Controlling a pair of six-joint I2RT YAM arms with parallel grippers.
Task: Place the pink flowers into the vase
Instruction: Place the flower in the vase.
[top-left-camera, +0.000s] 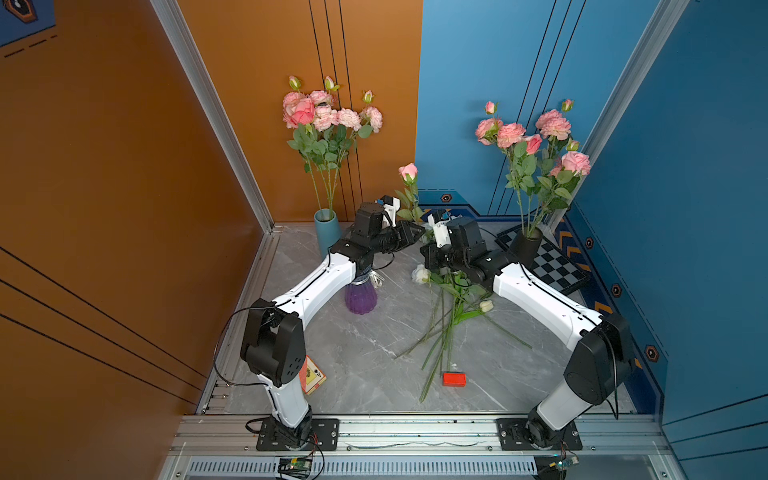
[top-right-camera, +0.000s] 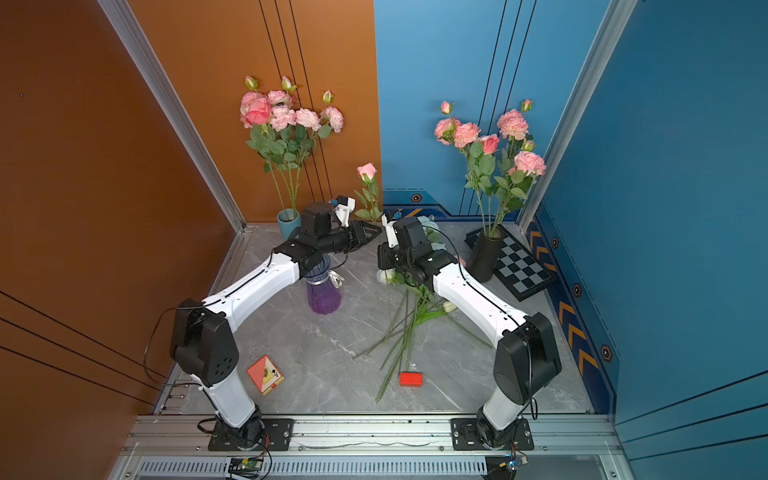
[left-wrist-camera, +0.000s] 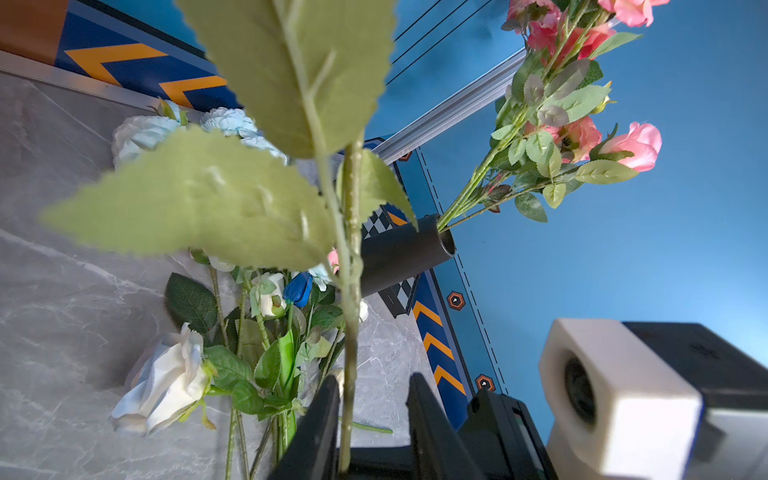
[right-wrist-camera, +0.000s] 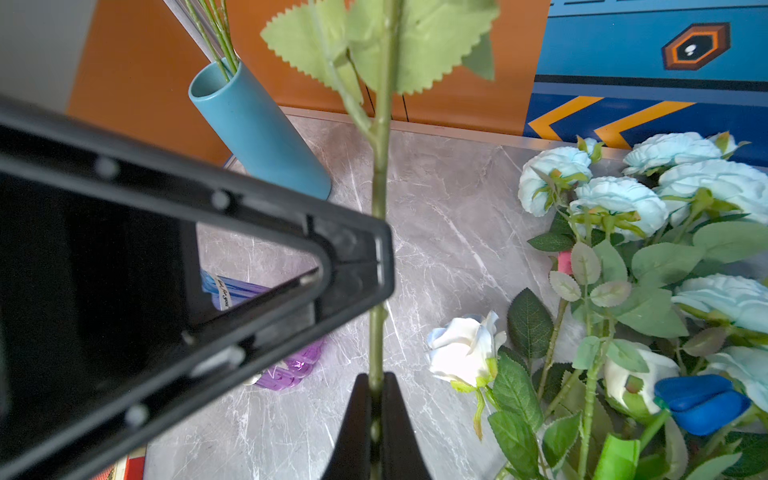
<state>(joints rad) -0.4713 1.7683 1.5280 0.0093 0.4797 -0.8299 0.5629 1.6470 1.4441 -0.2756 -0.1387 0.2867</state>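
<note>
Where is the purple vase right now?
In both top views the ribbed purple glass vase stands on the grey marble table under the left arm's white forearm, in front of the tall teal vase near the orange wall.

Pink flowers (top-left-camera: 408, 171) on green stems, teal vase (top-left-camera: 327, 237), purple vase (top-left-camera: 360, 297), black-and-white checkered board (top-left-camera: 555, 264).

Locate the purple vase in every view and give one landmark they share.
Top views: purple vase left of centre, under the left arm.
Left wrist: not in it.
Right wrist: a purple sliver behind the black left gripper.
Shared landmark: the held pink flower's stem.
</note>
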